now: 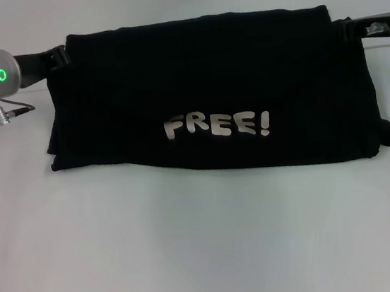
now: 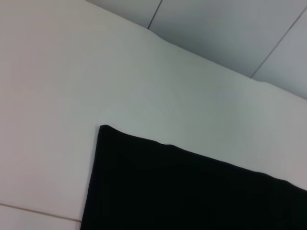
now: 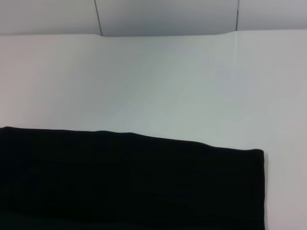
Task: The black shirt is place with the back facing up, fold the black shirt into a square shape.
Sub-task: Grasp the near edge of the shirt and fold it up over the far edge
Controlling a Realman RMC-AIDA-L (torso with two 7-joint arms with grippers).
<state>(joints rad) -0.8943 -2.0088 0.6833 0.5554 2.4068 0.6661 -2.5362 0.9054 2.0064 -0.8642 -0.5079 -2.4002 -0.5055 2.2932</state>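
Between the two grippers, the shirt (image 1: 211,101) is being folded on the table (image 1: 208,251), lettering (image 1: 217,125) up. Left gripper (image 1: 58,58) and right gripper (image 1: 346,29) are meeting its far corners; finger state unclear.

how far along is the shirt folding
Partway. The black shirt is still being folded into a wide band, FREE! lettering on top. The left pincer and right pincer sit at its far corners. Left to do: folding the long band into a square.
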